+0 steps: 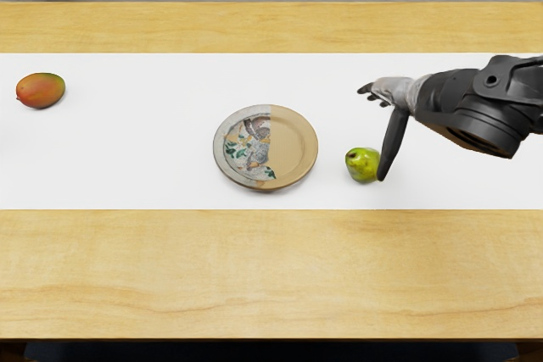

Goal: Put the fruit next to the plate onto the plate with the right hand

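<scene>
A small green fruit [362, 164], rounded and glossy with a slight yellow sheen, is seen lying right of the frame's centre, on a white strip [153, 142] that runs across the table from the left edge to the right. It rests on the strip itself, not on the plate, and is separated from the plate's right rim by a narrow gap. The plate [297, 147] is placed at the middle of the frame; it is round and shallow, its right half plain tan and its left half covered with a grey and green pattern. Just to the right of the fruit, the right hand [394, 108] is held above the strip, its dark arm [479, 103] entering from the right edge in the upper right of the frame. The hand is released: the fingers are spread and nothing is grasped. One long dark finger [391, 146] is pointed downward, its tip just beside the fruit's right side; whether the two are touching cannot be told. The other fingers [371, 90] are extended toward the left, above the fruit and apart from it. Far off, at the upper left of the frame, a red and green mango [40, 90] is seen lying on the same strip, well apart from the plate. The table [254, 269] is made of light wood, shown as bands above and below the strip.
</scene>
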Controlling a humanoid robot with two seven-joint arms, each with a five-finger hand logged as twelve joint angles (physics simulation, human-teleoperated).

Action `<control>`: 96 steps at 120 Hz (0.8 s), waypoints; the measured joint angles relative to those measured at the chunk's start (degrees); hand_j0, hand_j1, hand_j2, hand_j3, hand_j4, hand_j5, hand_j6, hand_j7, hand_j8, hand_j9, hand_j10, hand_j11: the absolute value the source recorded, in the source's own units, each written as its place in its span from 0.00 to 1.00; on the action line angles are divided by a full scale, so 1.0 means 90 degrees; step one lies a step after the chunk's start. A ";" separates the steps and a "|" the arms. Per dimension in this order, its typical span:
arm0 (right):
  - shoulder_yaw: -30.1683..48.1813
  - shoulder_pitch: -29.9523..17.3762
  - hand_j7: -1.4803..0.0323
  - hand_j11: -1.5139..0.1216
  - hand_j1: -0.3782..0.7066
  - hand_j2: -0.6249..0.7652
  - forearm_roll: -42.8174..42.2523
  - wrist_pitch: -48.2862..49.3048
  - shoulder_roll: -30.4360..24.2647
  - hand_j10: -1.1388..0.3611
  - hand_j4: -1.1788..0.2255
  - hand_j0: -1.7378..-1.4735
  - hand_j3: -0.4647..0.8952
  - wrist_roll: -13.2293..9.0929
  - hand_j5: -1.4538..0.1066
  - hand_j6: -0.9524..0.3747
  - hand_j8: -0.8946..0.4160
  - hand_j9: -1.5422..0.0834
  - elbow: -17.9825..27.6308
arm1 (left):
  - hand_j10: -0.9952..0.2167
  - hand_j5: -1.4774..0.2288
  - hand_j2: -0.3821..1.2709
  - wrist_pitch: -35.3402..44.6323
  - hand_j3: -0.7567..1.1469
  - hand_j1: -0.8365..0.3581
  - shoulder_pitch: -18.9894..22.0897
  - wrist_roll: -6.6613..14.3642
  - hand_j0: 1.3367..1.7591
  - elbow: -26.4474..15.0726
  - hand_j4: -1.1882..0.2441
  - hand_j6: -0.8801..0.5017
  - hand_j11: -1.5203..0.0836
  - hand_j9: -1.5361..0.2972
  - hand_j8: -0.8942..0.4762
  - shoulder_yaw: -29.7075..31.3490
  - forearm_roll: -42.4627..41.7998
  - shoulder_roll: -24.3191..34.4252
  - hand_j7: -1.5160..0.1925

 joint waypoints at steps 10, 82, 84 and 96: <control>-0.0230 0.0014 0.95 0.90 0.06 0.45 -0.0106 -0.0392 0.0184 0.74 0.82 0.30 0.34 0.0000 0.91 0.69 0.66 0.92 0.0078 | 0.82 0.87 0.23 0.0000 0.40 0.99 0.0000 0.0000 0.76 0.0000 0.83 0.64 0.95 0.84 0.65 0.0000 0.0000 0.0000 0.89; -0.1416 -0.0456 0.89 0.84 0.14 0.43 -0.0417 -0.1736 0.1711 0.69 0.76 0.30 0.34 0.0000 0.84 0.64 0.60 0.86 -0.0249 | 0.82 0.87 0.23 0.0000 0.40 0.99 0.0001 0.0000 0.76 0.0000 0.83 0.64 0.95 0.84 0.65 0.0000 0.0000 0.0000 0.89; -0.1423 -0.0470 0.88 0.84 0.15 0.43 -0.0417 -0.1737 0.1751 0.69 0.76 0.30 0.34 0.0000 0.84 0.63 0.60 0.86 -0.0285 | 0.82 0.87 0.23 0.0000 0.40 0.99 0.0000 0.0000 0.76 0.0000 0.83 0.64 0.95 0.84 0.65 0.0000 0.0000 0.0000 0.89; -0.1447 -0.0521 0.86 0.81 0.18 0.43 -0.0419 -0.1740 0.1895 0.66 0.74 0.30 0.34 0.0000 0.81 0.61 0.57 0.84 -0.0432 | 0.82 0.87 0.23 0.0000 0.40 0.99 0.0000 0.0000 0.76 0.0000 0.83 0.64 0.95 0.84 0.65 0.0000 0.0000 0.0000 0.89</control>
